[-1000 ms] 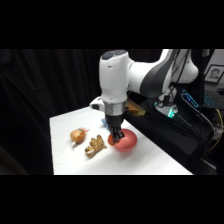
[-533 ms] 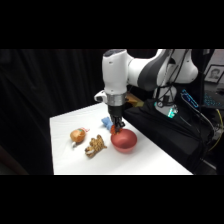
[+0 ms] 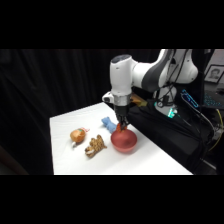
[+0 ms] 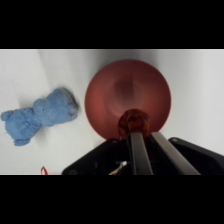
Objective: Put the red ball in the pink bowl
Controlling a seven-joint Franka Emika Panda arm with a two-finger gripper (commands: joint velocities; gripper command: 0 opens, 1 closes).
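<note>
Frame left: orange-tan round object (image 3: 77,135) and brown lumpy object (image 3: 95,146) on the table (image 3: 65,160), open surface toward the near edge. Centre: blue plush (image 4: 40,113) just beside the pink bowl (image 3: 124,141). Hand (image 4: 135,131) grasps the red ball (image 4: 133,121) above the bowl.

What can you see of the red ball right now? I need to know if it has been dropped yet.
The red ball is a small, roundish, red-orange thing with a dark-speckled, bumpy surface. It sits at the tips of the gripper, whose fingers are closed on it, so it is not released. In the wrist view it hangs over the near inner part of the pink bowl, much smaller than it. It does not touch the bowl's floor. In the side view it is barely visible above the bowl's rim.
</note>
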